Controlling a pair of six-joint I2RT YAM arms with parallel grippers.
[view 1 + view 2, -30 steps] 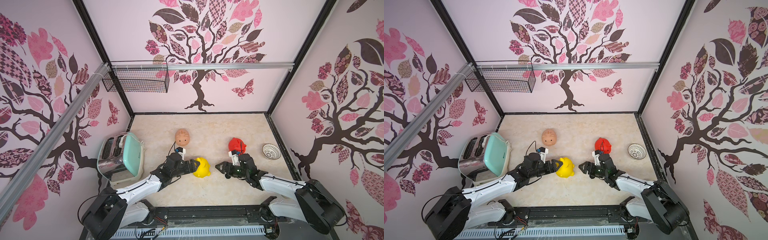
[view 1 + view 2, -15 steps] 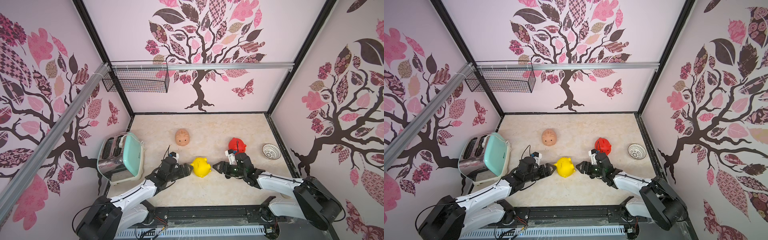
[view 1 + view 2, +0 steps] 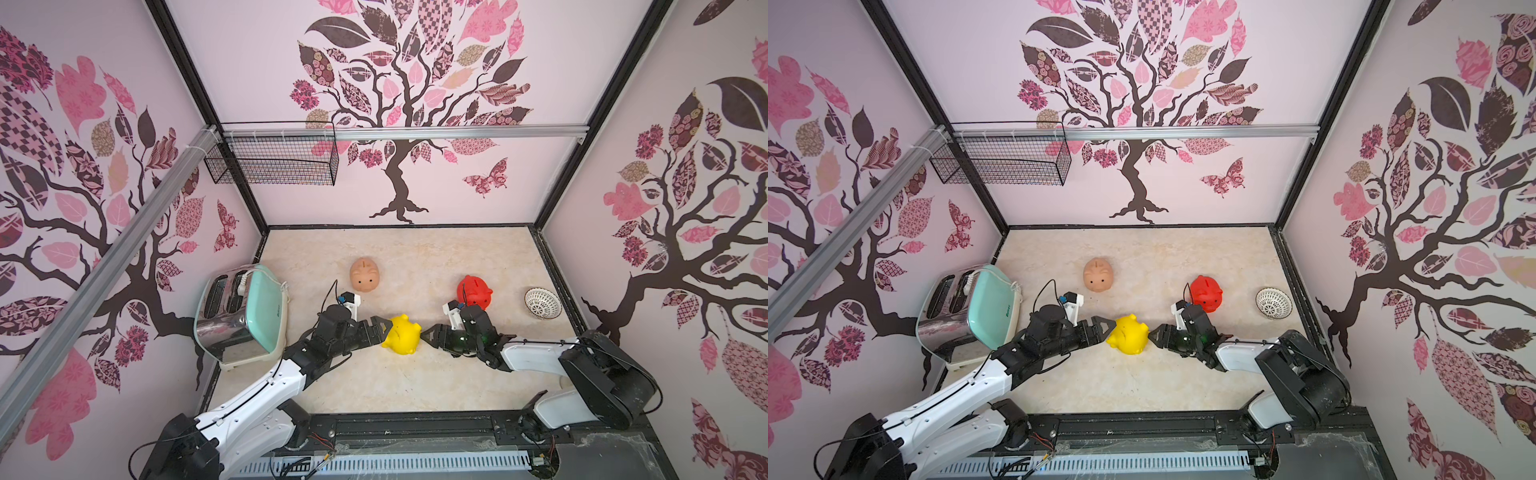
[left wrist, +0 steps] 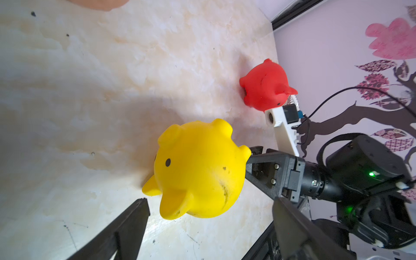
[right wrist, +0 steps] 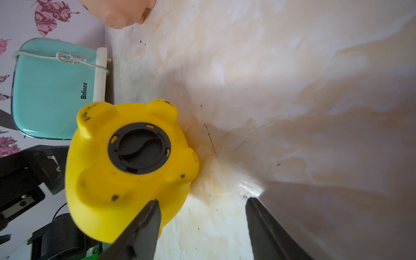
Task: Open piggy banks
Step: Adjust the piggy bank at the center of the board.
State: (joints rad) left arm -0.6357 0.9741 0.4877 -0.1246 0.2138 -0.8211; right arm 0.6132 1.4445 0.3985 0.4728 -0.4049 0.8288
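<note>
A: Yellow pig [image 3: 401,334] on its side in the middle of the counter [image 3: 415,382], plug [image 5: 139,148] facing right claw [image 3: 426,334]
B: Claws?
A: Left claw [image 3: 383,330] open, right claw part shut, flanking it. Risk: the unheld glossy pig skids if the plug is pushed

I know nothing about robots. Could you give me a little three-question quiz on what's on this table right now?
1. Which piggy bank lies between the left gripper and the right gripper? A the peach one, B the yellow pig, C the red one.
2. True or false: the yellow pig's black belly plug is in place.
3. Fill in: the white lattice ___ sits by the wall on the right arm's side.
Key: 1 B; 2 true; 3 bowl.
</note>
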